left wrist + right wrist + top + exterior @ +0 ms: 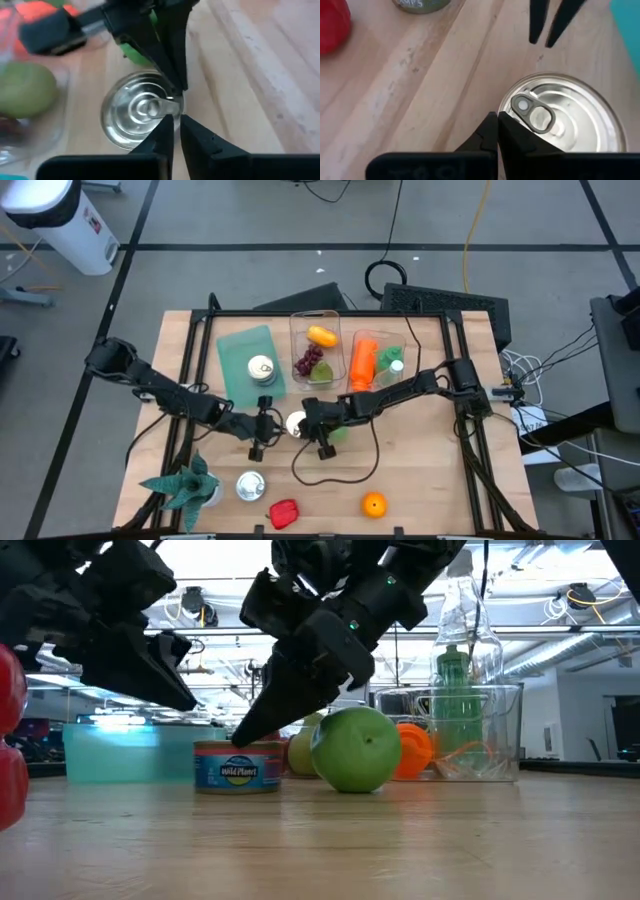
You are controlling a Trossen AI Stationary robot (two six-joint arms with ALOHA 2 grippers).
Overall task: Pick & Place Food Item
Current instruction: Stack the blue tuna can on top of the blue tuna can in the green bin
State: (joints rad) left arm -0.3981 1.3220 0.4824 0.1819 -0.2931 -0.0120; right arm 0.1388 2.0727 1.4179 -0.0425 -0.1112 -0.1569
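High view, can: the can (296, 423) stands upright mid-table, lid up, between the two arms' tips.
High view, left gripper: the left gripper (272, 427) comes in from the left and sits just beside the can.
High view, right gripper: the right gripper (310, 424) comes from the right, at the can's other side, next to an apple (338, 434).
High view, rest: a plant (185, 483), a second can (249, 485), a red pepper (284, 513) and an orange (374, 504) lie along the near edge.

Low view, can: it stands flat on the wood (237, 766), axis vertical, label facing the camera; the apple (356, 748) is just beside it.
Low view, right gripper: its tip (247, 732) points down at the can's top rim.

Left wrist view: the fingers (192, 137) stand a narrow slit apart, holding nothing, at the lid's (142, 112) edge.

Right wrist view: the fingers (507, 137) are pressed together, empty, tips at the lid's rim by the pull tab (534, 113), whose ring end points away from them.
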